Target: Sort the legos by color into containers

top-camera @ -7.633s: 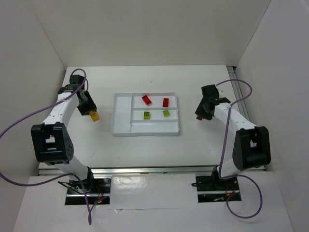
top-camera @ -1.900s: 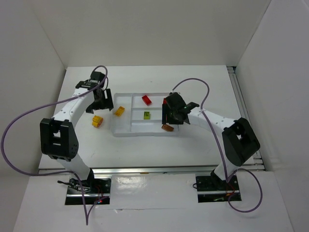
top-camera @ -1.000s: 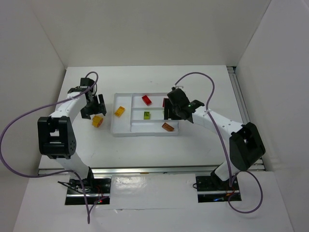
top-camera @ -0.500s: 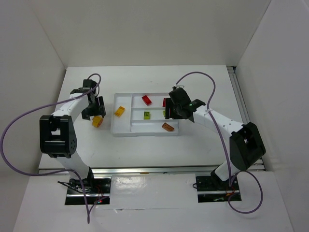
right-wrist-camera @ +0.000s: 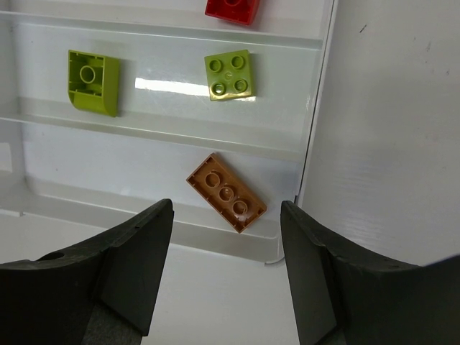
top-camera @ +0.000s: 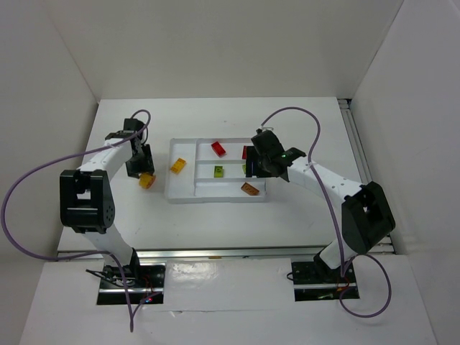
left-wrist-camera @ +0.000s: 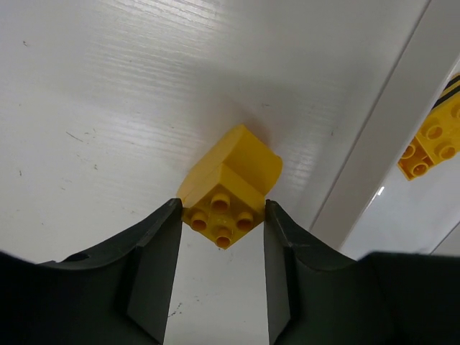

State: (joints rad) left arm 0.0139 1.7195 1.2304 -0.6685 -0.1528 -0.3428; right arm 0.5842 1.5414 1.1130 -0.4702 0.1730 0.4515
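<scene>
A yellow brick (left-wrist-camera: 228, 192) lies on the table just left of the tray (top-camera: 215, 198). My left gripper (left-wrist-camera: 221, 215) is open just above it; it also shows in the top view (top-camera: 141, 169). A second yellow brick (top-camera: 177, 165) lies in the tall left section. My right gripper (right-wrist-camera: 226, 215) is open and empty above the tray's right end (top-camera: 253, 167). Below it an orange brick (right-wrist-camera: 226, 192) lies in the nearest narrow section. Two lime green bricks (right-wrist-camera: 94, 82) (right-wrist-camera: 228, 74) lie in the middle section. A red brick (top-camera: 218, 149) lies in the far one, and a second red one (right-wrist-camera: 231, 8) is partly hidden.
White walls close in the table at the left, back and right. A rail (top-camera: 353, 136) runs along the right edge. Purple cables (top-camera: 43, 180) loop from both arms. The tray rim (left-wrist-camera: 374, 151) stands right beside the yellow brick.
My left gripper has shifted a little right and down and opened over the yellow brick on the table. My right gripper has barely moved since letting go of the orange brick.
</scene>
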